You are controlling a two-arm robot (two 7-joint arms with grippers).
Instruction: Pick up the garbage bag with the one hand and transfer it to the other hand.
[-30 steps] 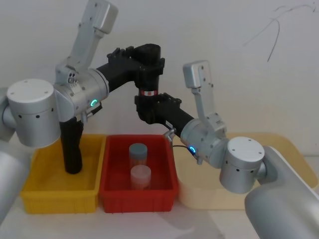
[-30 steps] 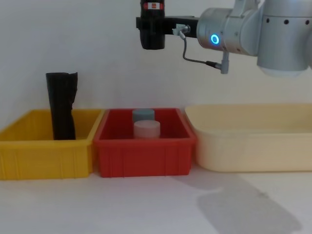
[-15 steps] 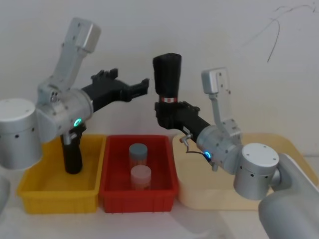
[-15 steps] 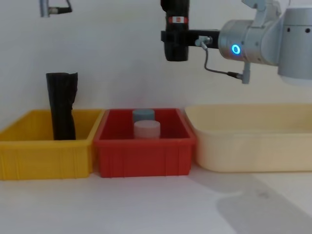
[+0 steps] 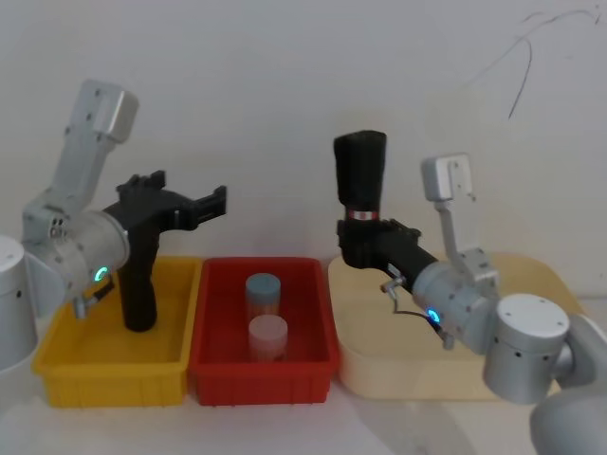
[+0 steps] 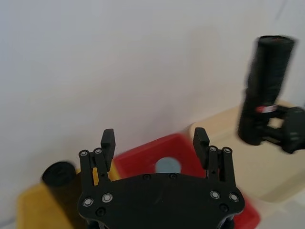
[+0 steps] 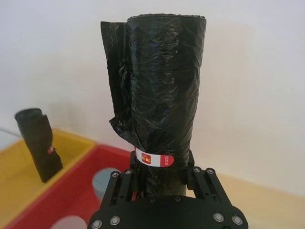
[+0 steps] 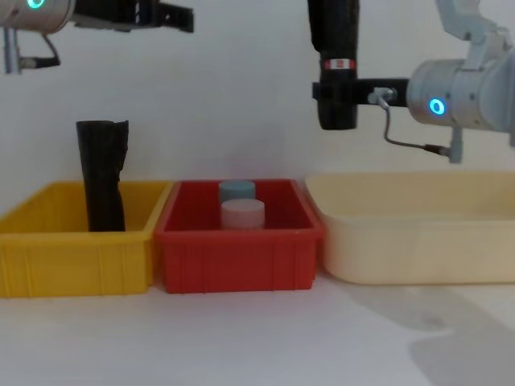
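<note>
Your right gripper (image 5: 364,239) is clamped on the lower end of the black garbage bag (image 5: 360,175). It holds the roll upright in the air, long axis running 12 to 6 o'clock, above where the red bin (image 5: 266,379) meets the beige bin (image 5: 398,372). Your left gripper (image 5: 216,199) hangs over the yellow bin (image 5: 114,384), jaws spread wide and empty. The roll lies well apart, at its 3 o'clock.

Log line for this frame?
right gripper: shut on bag, upright, aloft | left gripper: open, empty, raised | spare roll: standing in yellow bin
</note>
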